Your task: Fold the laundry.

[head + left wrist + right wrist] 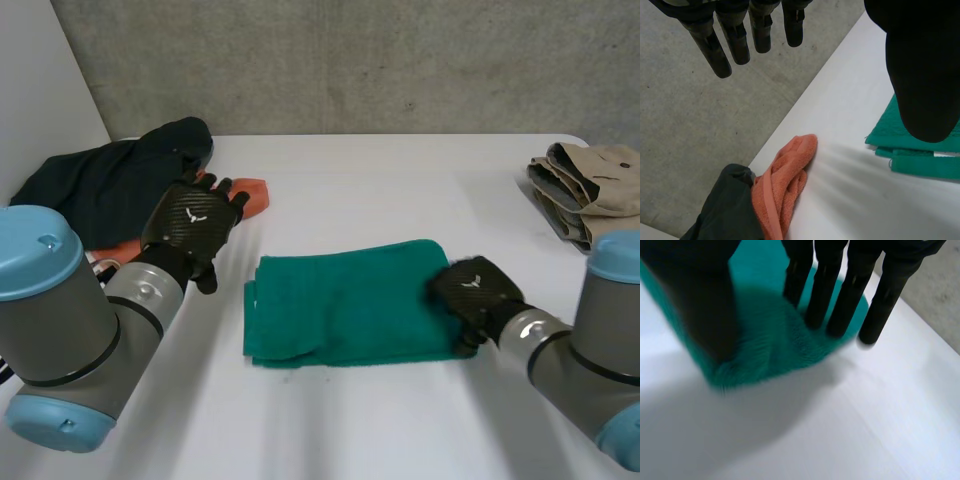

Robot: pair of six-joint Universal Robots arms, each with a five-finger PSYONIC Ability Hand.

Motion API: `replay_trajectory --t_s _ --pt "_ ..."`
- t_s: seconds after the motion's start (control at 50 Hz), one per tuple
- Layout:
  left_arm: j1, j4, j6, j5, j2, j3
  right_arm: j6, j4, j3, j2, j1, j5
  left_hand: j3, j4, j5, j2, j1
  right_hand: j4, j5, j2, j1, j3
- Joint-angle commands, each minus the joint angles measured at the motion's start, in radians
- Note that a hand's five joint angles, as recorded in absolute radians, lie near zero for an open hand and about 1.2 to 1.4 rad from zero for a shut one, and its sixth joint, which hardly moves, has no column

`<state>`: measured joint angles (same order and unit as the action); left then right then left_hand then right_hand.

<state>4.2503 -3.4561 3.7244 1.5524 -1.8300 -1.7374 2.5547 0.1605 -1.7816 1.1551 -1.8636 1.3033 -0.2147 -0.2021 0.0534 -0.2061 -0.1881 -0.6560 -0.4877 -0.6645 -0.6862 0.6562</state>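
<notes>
A green towel (340,300) lies flat at the middle of the frame. It is folded into a wide rectangle with its long sides running left to right. Stacked layers show along its left end and lower left corner, where the edges do not quite line up. An orange towel (255,195) lies crumpled at the upper left. One end pokes out to the right from under a dark garment (100,185), which is heaped loosely at the far left and rests on it. A beige garment (590,185) sits folded in a stack at the right edge, well apart from the others.
</notes>
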Motion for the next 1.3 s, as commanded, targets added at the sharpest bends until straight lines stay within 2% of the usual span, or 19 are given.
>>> replay_trajectory --t_s 0.02,0.08,0.16,0.24,0.34,0.36,0.44,0.46,0.48,0.5,0.52,0.54,0.6,0.68,0.78,0.96,1.02,1.18,1.3 --pt "-0.012 0.000 0.000 0.000 0.000 0.004 -0.097 0.071 -0.013 -0.008 0.067 0.036 0.040 0.028 -0.053 0.032 0.014 -0.740 -0.734 -0.732 -0.710 0.740" --pt "-0.015 0.002 0.000 0.002 0.008 0.005 -0.106 0.132 0.002 0.011 0.057 0.091 0.040 0.028 -0.053 0.032 0.014 -0.740 -0.734 -0.732 -0.710 0.740" --pt "-0.018 0.002 0.002 0.005 0.017 0.002 -0.096 0.169 0.051 0.083 -0.011 0.110 0.040 0.028 -0.053 0.032 0.014 -0.740 -0.734 -0.732 -0.710 0.740" --pt "-0.018 0.005 0.000 0.009 0.034 0.001 -0.105 0.183 0.097 0.097 -0.159 0.103 0.040 0.028 -0.053 0.032 0.014 -0.740 -0.734 -0.732 -0.710 0.740" --pt "-0.020 0.003 -0.003 0.012 0.044 -0.004 -0.146 0.197 0.148 -0.014 -0.371 0.025 0.040 0.028 -0.053 0.032 0.014 -0.740 -0.734 -0.732 -0.710 0.740" --pt "-0.020 0.003 -0.006 0.012 0.044 -0.002 -0.177 0.192 0.151 -0.053 -0.414 -0.019 0.040 0.028 -0.053 0.032 0.014 -0.740 -0.734 -0.732 -0.710 0.740" --pt "-0.032 0.002 -0.067 0.012 0.043 0.012 -0.220 0.172 0.166 -0.145 -0.466 -0.088 0.040 0.028 -0.053 0.032 0.014 -0.740 -0.734 -0.732 -0.710 0.740" --pt "-0.033 0.002 -0.084 0.012 0.043 0.016 -0.218 0.166 0.168 -0.155 -0.467 -0.088 0.040 0.028 -0.053 0.032 0.014 -0.701 -0.694 -0.692 -0.670 0.700" --pt "-0.035 0.002 -0.106 0.012 0.043 0.024 -0.217 0.156 0.171 -0.160 -0.467 -0.087 0.040 0.028 -0.053 0.032 0.014 -0.494 -0.488 -0.485 -0.464 0.494" --pt "-0.035 0.002 -0.151 0.015 0.040 0.042 -0.214 0.145 0.174 -0.161 -0.467 -0.087 0.039 0.027 -0.053 0.031 0.013 -0.227 -0.221 -0.219 -0.197 0.227" --pt "-0.036 0.002 -0.176 0.015 0.037 0.051 -0.188 0.130 0.174 -0.157 -0.467 -0.091 0.036 0.024 -0.050 0.028 0.010 0.394 0.401 0.403 0.425 -0.395" --pt "-0.036 0.002 -0.195 0.015 0.032 0.059 -0.167 0.125 0.173 -0.152 -0.467 -0.093 0.036 0.024 -0.050 0.028 0.010 0.481 0.488 0.490 0.512 -0.482" --pt "-0.050 0.002 -0.305 0.015 0.011 0.113 -0.010 0.129 0.168 -0.080 -0.410 -0.087 0.031 0.018 -0.044 0.022 0.004 0.481 0.488 0.490 0.512 -0.482" --pt "-0.121 0.014 -0.392 0.020 -0.058 0.209 0.311 0.111 0.165 0.066 -0.235 -0.075 0.025 0.012 -0.038 0.016 -0.002 0.481 0.488 0.490 0.512 -0.482" --pt "-0.214 0.052 -0.466 0.090 -0.146 0.314 0.507 0.013 0.194 0.090 -0.154 -0.075 0.010 -0.003 -0.023 0.001 -0.017 0.481 0.488 0.490 0.512 -0.482" --pt "-0.331 0.235 -0.529 0.332 -0.327 0.377 0.450 -0.226 0.369 -0.083 -0.157 -0.073 -0.028 -0.041 0.015 -0.037 -0.055 0.481 0.488 0.490 0.512 -0.482" --pt "-0.351 0.265 -0.540 0.374 -0.345 0.365 0.389 -0.294 0.431 -0.174 -0.158 -0.073 -0.019 -0.032 0.006 -0.028 -0.046 0.481 0.488 0.490 0.512 -0.482" --pt "-0.357 0.295 -0.558 0.396 -0.360 0.291 0.308 -0.305 0.456 -0.262 -0.160 -0.059 -0.016 -0.029 0.003 -0.025 -0.043 0.481 0.488 0.490 0.512 -0.482" --pt "-0.340 0.295 -0.549 0.394 -0.362 0.285 0.219 -0.291 0.449 -0.246 -0.160 0.020 -0.022 -0.035 0.009 -0.031 -0.049 0.481 0.488 0.490 0.512 -0.482"
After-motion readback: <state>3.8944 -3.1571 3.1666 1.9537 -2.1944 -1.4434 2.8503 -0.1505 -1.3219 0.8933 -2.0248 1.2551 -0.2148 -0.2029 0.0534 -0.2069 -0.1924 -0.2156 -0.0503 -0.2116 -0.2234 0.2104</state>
